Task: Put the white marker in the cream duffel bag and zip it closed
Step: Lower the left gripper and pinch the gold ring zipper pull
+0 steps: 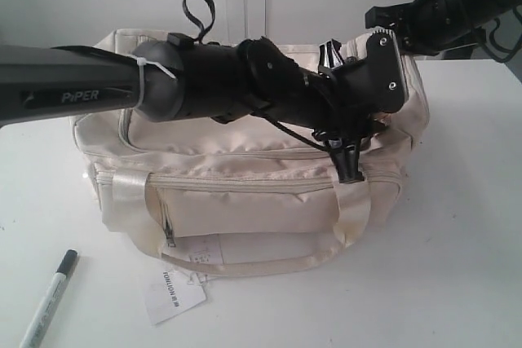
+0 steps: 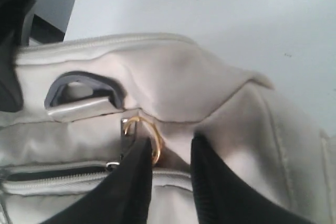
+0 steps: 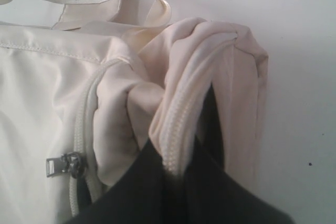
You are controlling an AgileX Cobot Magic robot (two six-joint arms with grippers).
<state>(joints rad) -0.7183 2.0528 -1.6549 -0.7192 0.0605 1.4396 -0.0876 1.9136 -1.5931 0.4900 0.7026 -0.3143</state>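
Note:
The cream duffel bag (image 1: 245,177) stands in the middle of the white table. The white marker (image 1: 49,299) with its dark cap lies on the table at the front left, outside the bag. My left gripper (image 1: 351,167) reaches across to the bag's right top and points down. In the left wrist view it (image 2: 170,148) is open, its fingers (image 2: 134,182) astride cream fabric, with a gold zipper ring (image 2: 152,135) against one finger. My right gripper (image 3: 178,166) is shut on a folded zipper edge (image 3: 181,124) of the bag's end. A grey zipper slider (image 3: 65,165) hangs beside it.
A white paper tag (image 1: 173,295) lies in front of the bag, under its shiny front handle (image 1: 245,262). The right arm (image 1: 449,6) comes in from the back right, above the bag's far corner. A grey strap ring (image 2: 84,90) sits on the bag's end.

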